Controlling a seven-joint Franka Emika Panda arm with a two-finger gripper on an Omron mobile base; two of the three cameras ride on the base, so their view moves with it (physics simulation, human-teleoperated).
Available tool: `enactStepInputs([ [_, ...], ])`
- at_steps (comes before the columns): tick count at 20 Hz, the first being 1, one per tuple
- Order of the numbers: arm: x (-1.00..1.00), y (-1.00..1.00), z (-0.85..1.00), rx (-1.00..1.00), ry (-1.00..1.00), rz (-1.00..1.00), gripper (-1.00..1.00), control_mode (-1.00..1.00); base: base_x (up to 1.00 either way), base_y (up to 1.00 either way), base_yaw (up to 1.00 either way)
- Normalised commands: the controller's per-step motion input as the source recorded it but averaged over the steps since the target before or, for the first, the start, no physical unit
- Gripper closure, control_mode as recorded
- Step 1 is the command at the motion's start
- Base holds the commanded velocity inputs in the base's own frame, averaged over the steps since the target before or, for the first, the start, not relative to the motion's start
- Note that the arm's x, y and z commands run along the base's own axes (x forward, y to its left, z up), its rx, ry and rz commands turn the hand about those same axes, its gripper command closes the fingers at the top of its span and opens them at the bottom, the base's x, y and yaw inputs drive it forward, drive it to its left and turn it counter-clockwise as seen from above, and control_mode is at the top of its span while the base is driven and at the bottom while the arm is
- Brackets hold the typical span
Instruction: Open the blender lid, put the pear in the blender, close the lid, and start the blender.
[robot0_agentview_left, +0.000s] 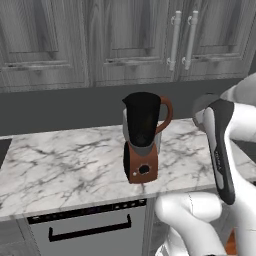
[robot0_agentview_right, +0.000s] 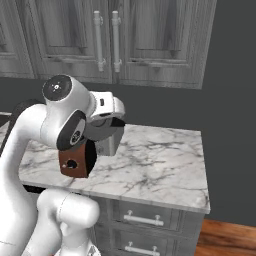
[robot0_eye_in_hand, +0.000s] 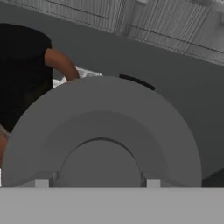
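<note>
light: even, dim | shadows: faint | blur: perhaps slight softness

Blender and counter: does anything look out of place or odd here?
One thing: the blender stands upright on the marble counter with its jar top uncovered, while the blender lid is off it, held up in the claw beside the jar. Nothing looks spilled, tipped or damaged.
</note>
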Motion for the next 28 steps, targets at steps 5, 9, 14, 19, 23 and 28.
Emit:
enactStepInputs([
  [5,-0.39,0.47,0.81,-0.03,-0.01,0.00,1.00,-1.00,0.00,0.00,0.00],
  [9,-0.36,0.56,0.64,-0.01,0.00,0.00,1.00,-1.00,0.00,0.00,0.00],
  [14,-0.06,0.70,0.41,0.00,0.00,0.00,1.00,-1.00,0.00,0.00,0.00],
  [19,0.12,0.68,0.11,0.00,0.00,0.00,1.00,-1.00,0.00,0.00,0.00],
  [23,0.44,0.31,0.01,0.00,0.05,0.00,1.00,-1.00,0.00,0.00,0.00],
  [28,0.44,0.05,0.00,0.00,0.11,0.00,1.00,-1.00,0.00,0.00,0.00],
])
